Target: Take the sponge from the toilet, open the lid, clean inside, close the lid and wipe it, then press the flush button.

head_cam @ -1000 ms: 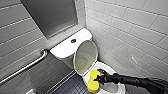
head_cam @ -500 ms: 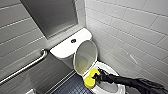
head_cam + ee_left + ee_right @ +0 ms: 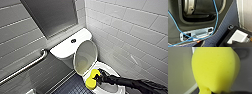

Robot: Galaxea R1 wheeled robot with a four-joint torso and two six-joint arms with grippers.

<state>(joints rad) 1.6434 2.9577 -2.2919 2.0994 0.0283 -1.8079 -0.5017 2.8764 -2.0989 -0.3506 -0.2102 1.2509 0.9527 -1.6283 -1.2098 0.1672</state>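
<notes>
The bright yellow sponge (image 3: 92, 79) is at the left rim of the white toilet bowl (image 3: 117, 88), and my right gripper (image 3: 98, 78) is shut on it, the black arm reaching in from the lower right. Seen from the right wrist, the sponge (image 3: 216, 69) looms large against the pale bowl wall. The white oval lid (image 3: 85, 57) stands raised, leaning back toward the tank (image 3: 62, 47). The small dark flush button (image 3: 73, 40) sits in the middle of the tank top. The left wrist view looks down on the robot's base and dark blue floor.
A metal grab bar (image 3: 25, 67) runs along the tiled wall at the left. White tiled wall (image 3: 130, 32) closes in on the right of the toilet. Dark blue floor (image 3: 72, 87) lies to the left of the bowl. A blue cable (image 3: 216, 18) crosses the robot's base.
The sponge and my right gripper have shifted only slightly at the bowl's left rim. The lid stays raised.
</notes>
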